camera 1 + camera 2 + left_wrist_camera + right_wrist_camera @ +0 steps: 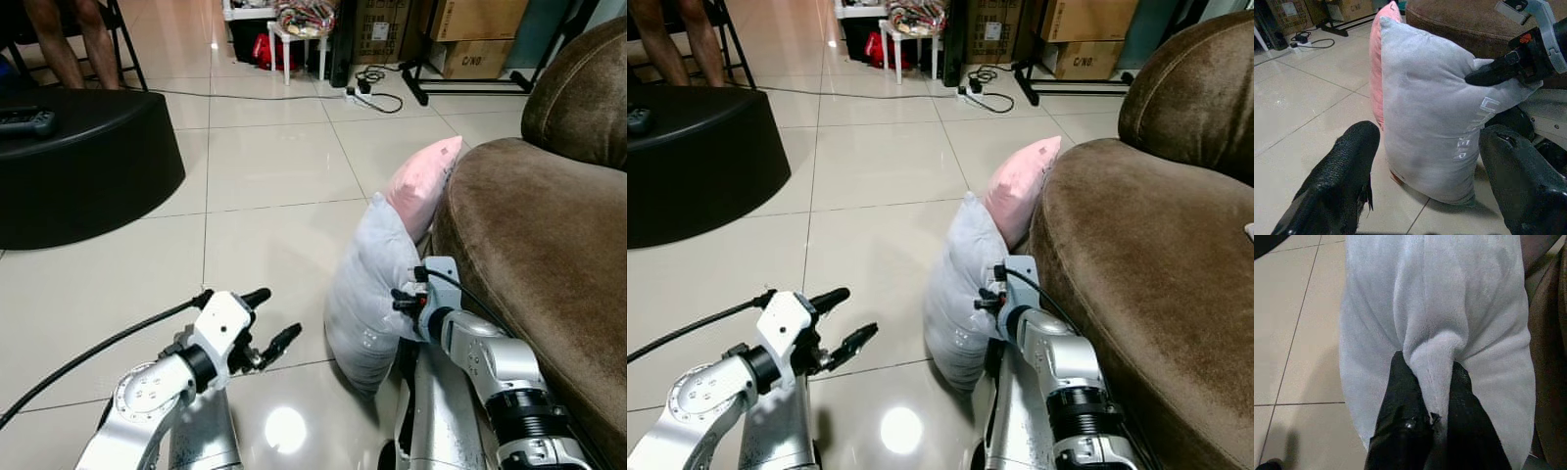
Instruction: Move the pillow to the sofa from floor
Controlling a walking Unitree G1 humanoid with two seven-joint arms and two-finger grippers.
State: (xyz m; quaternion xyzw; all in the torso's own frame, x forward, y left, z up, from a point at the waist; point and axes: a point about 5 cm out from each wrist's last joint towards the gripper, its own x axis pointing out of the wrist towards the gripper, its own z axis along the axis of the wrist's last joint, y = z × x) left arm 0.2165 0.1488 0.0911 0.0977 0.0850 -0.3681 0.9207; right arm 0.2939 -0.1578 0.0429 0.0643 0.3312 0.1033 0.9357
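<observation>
A grey pillow [364, 294] stands on edge on the tiled floor and leans against the brown sofa [549, 235]. A pink pillow [423, 184] stands behind it, also against the sofa. My right gripper [1430, 363] is low beside the sofa front, shut on a pinched fold of the grey pillow's near edge. My left gripper [276, 315] hovers well above the floor to the pillow's left. It is open, a short gap away, with its fingers [1352, 166] pointing at the pillow's broad face.
A low black round table [78, 171] with a controller [29, 119] on it stands at the left. A person's legs [69, 39] and a chair are behind it. A power strip with cables [364, 96], a white stool [294, 44] and cardboard boxes [475, 29] stand at the back.
</observation>
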